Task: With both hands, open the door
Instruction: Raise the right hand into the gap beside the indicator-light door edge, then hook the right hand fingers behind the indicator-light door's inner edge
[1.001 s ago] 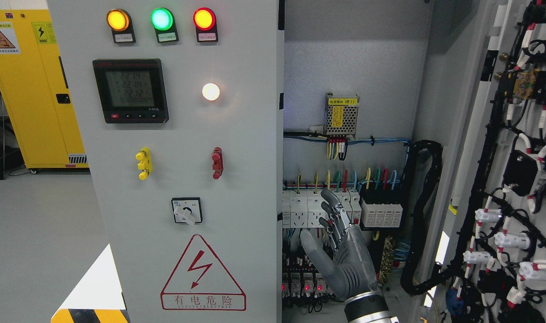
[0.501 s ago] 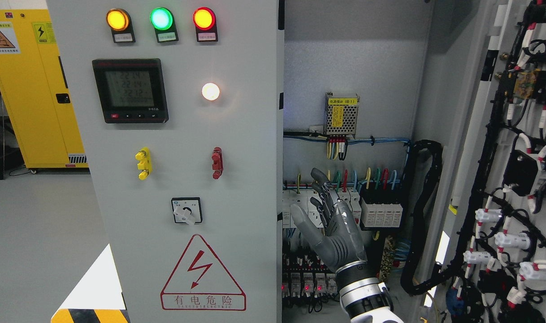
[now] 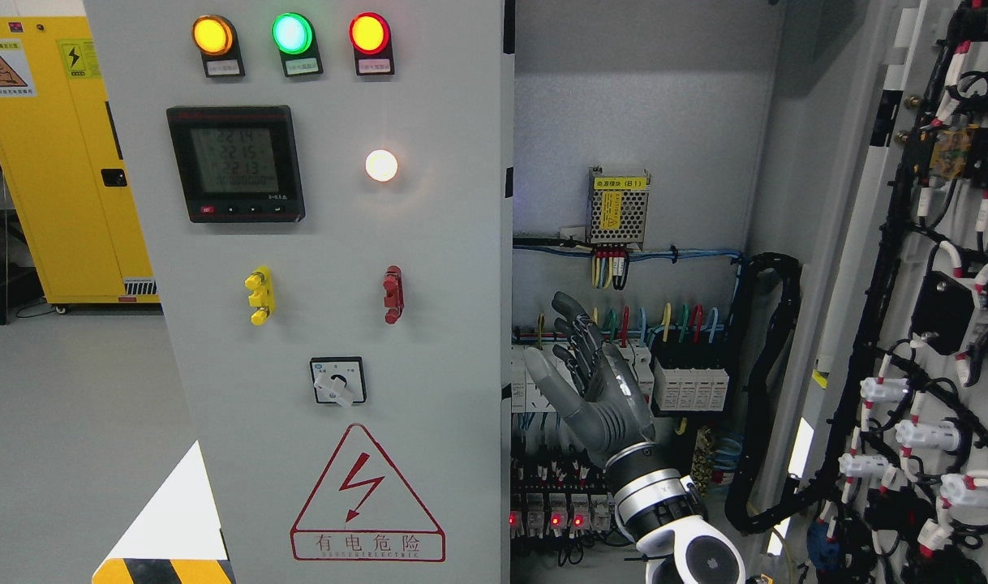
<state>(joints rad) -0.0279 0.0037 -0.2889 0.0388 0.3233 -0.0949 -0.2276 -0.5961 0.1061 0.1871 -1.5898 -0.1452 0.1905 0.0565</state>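
The grey left door [image 3: 429, 324] of the electrical cabinet stands shut, carrying four lamps, a meter and a rotary switch. At the far right the right door [image 3: 932, 324] is swung open, its wired inner side facing me. My right hand [image 3: 583, 365] rises from the bottom edge right of the middle into the open cabinet. Its fingers are spread and hold nothing. It hovers in front of the row of breakers [image 3: 680, 385], a short way right of the left door's free edge. The left arm does not show.
Inside the cabinet a power supply module [image 3: 618, 209] sits above coloured wires, and a black cable chain [image 3: 774, 389] loops at the right. A yellow cabinet [image 3: 64, 162] stands at the far left on the grey floor.
My right hand has risen and shifted left toward the left door's edge, with more of its wrist now showing. The doors have not moved.
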